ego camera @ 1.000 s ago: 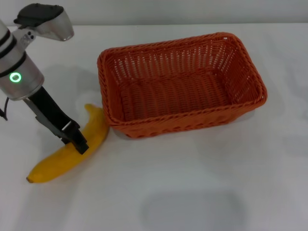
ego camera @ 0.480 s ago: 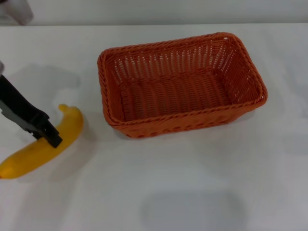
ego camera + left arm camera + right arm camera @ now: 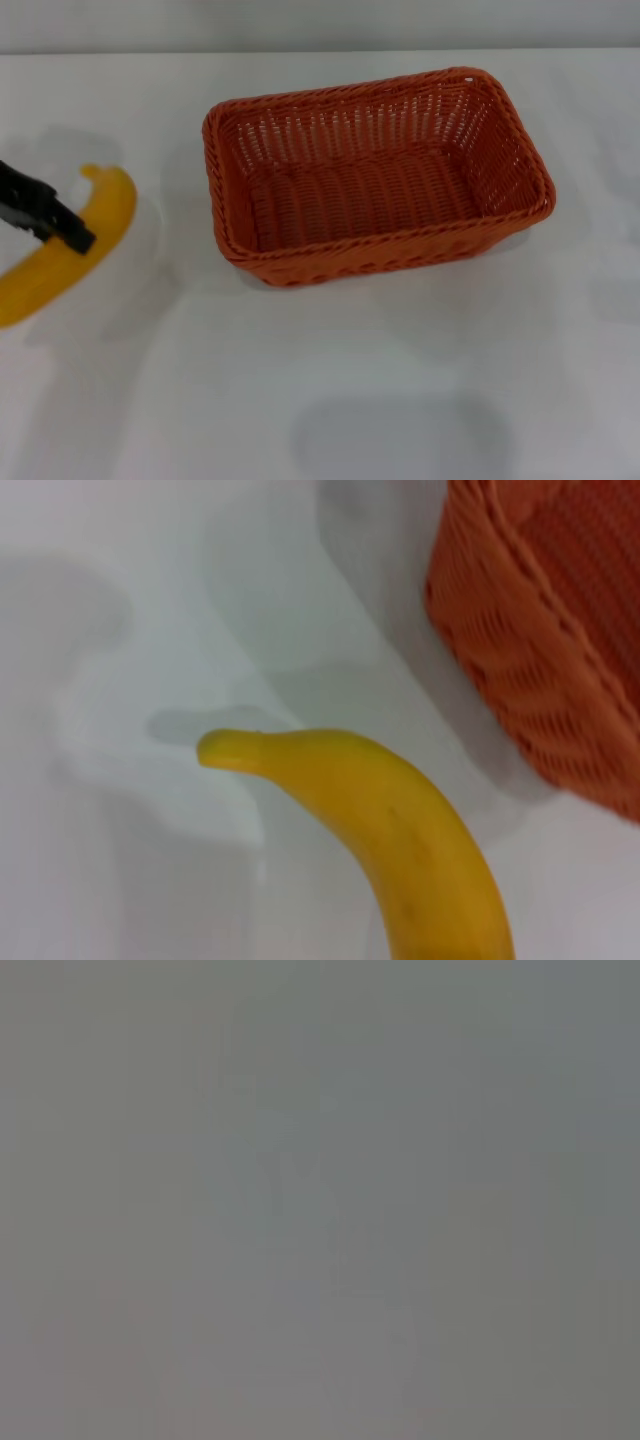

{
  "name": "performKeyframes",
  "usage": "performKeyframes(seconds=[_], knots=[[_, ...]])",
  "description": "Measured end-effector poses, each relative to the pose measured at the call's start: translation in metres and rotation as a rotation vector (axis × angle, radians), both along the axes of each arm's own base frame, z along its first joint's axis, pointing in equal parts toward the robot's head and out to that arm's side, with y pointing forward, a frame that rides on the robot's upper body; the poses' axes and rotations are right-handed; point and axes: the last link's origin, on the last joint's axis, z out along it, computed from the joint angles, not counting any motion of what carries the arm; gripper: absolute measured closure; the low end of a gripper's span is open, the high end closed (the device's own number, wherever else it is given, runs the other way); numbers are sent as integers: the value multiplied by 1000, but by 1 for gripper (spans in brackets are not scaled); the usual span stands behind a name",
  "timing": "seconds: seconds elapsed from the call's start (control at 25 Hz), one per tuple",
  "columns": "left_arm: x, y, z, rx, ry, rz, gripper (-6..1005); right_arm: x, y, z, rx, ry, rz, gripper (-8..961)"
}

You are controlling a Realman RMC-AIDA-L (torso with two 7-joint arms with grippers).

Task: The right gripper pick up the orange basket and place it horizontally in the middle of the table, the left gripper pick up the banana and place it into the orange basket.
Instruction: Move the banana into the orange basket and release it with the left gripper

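The orange basket [image 3: 375, 175] lies lengthwise across the middle of the white table [image 3: 400, 390], open side up and empty. At the far left, my left gripper [image 3: 66, 236] is shut on the middle of the yellow banana [image 3: 112, 205]. The banana slants from the left edge up toward the basket, well apart from it, and a faint shadow lies on the table beneath. In the left wrist view the banana [image 3: 400, 830] curves out close to the camera, with the basket [image 3: 560, 630] corner beyond it. The right gripper is out of view, and the right wrist view is a blank grey field.
Bare white tabletop [image 3: 150, 400] spreads in front of the basket and between the basket and the banana. A soft grey shadow [image 3: 400, 435] lies on the table near the front edge.
My left gripper has carried the banana leftward and away from the basket's left side. The arm has drawn back until only its black tip shows. The basket has not moved.
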Motion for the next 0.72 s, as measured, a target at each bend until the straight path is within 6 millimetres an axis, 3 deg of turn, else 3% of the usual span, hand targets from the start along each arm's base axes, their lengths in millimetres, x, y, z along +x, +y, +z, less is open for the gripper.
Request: performKeyframes(seconds=[0.2, 0.44, 0.72], knots=[[5, 10, 23, 101, -36, -39, 549, 1, -1, 1, 8, 4, -4, 96], [39, 32, 31, 152, -90, -177, 550, 1, 1, 1, 5, 5, -9, 96], [124, 57, 4, 71, -116, -437, 542, 2, 0, -1, -1, 11, -17, 96]])
